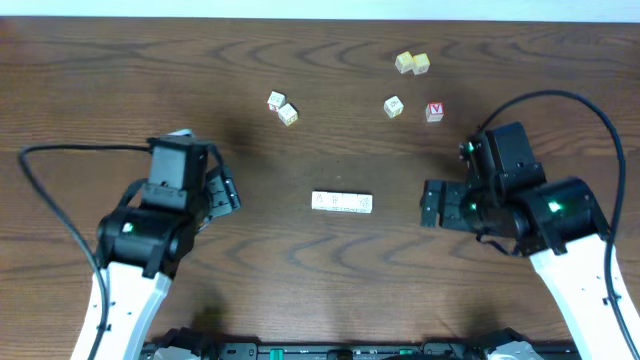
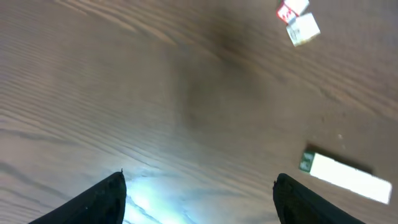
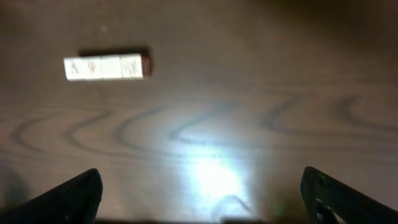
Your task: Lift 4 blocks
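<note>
Blocks point(image 1: 342, 202) centred on table point(image 1: 300, 290)

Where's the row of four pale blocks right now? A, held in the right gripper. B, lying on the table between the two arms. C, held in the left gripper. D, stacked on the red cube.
B: the row of blocks lies flat on the table, apart from the left gripper and right gripper.

The blocks point(image 1: 342, 202) lie flat on the bench point(image 1: 120, 80) at mid-scene: four whitish cubes touching in one left-to-right row, their face prints seemingly reddish.
</note>
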Available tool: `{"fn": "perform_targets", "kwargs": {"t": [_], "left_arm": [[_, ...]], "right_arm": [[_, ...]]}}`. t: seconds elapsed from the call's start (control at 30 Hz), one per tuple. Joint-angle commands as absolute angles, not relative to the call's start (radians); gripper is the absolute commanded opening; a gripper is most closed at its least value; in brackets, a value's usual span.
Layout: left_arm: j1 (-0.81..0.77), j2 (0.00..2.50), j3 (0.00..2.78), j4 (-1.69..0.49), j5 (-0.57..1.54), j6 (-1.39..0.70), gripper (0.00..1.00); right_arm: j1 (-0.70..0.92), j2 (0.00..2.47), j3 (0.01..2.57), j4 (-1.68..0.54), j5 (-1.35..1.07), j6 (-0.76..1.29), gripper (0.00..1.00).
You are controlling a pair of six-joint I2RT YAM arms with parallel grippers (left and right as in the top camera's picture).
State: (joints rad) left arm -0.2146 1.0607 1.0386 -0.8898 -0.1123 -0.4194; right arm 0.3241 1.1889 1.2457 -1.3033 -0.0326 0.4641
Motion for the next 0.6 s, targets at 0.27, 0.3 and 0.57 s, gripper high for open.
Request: {"fn": "perform_targets", "kwargs": {"t": [0.27, 0.3, 0.57], "left_arm": [[-0.207, 1.091, 1.063, -0.89, -0.181, -0.417, 0.77], [-0.207, 1.093, 1.063, -0.89, -0.181, -0.417, 0.77], [-0.207, 1.093, 1.063, -0.89, -0.181, -0.417, 0.77]], "right_arm": [[0.337, 1.187, 1.221, -1.328, -0.017, 0.501, 0.99], [0.337, 1.187, 1.221, -1.328, -0.016, 0.501, 0.99], [0.337, 1.187, 1.221, -1.328, -0.016, 0.5, 0.99]]}}
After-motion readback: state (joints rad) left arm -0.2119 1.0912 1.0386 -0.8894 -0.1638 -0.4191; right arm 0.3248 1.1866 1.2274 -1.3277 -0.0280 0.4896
